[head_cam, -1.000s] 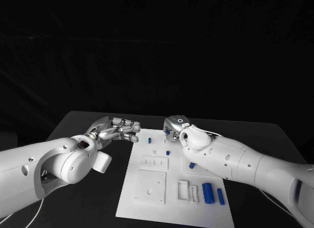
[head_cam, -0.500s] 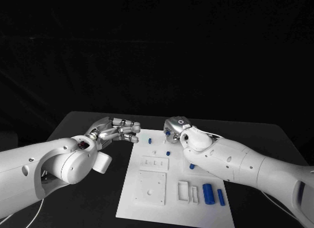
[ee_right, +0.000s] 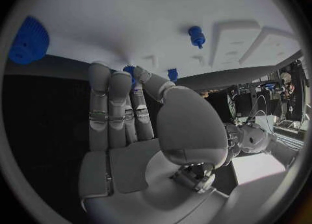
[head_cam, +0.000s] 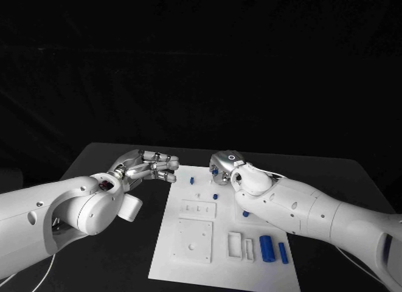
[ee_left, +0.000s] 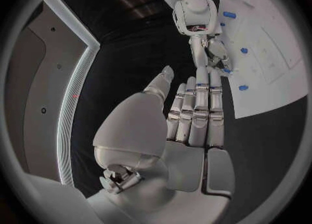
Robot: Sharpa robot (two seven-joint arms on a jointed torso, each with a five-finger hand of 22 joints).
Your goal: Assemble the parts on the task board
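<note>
A black worktop [head_cam: 104, 159] carries everything, its far edge meeting a dark backdrop. A thin white cable [head_cam: 36, 277] trails near its front left corner.

Two glossy white arms with rounded shells, thin white cable under left arm [head_cam: 43, 271]. Silver segmented fingers [ee_left: 195, 115] on left hand [head_cam: 151, 166] and right hand [head_cam: 225, 165].

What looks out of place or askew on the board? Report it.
Nothing stands out. The white board lies flat on the table, small blue parts rest on it undamaged, nothing is spilled. The left hand hovers beside the board; the right hand reaches its far end.
</note>
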